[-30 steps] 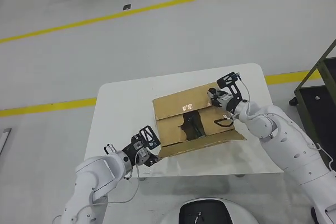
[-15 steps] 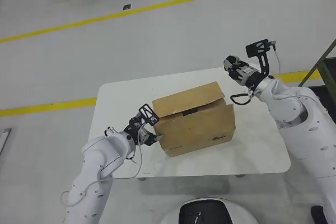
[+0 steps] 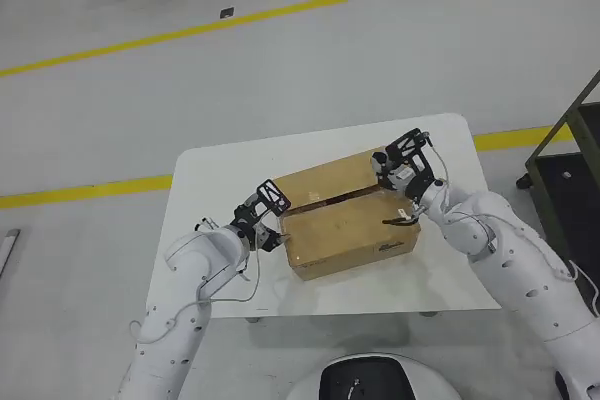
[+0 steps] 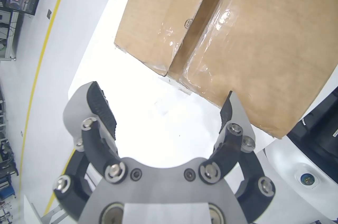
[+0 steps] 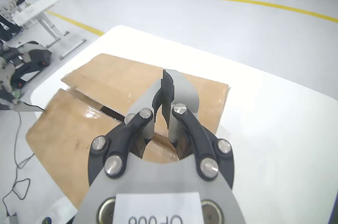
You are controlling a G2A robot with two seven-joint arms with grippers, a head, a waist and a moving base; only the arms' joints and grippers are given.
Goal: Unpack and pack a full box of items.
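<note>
Brown rectangular cardboard box (image 3: pixel 345 215) stands near the middle of the white round-cornered tabletop (image 3: pixel 220 170). Both top flaps are folded down, with a narrow dark gap along the seam and glossy clear tape on both flaps. Left claw (image 4: pixel 161 93) is spread wide at the box's left end, just beside its corner; contact cannot be confirmed. Right claw (image 5: pixel 167 78) has its fingers pressed together on nothing, positioned over the far flap at the box's right end.
</note>
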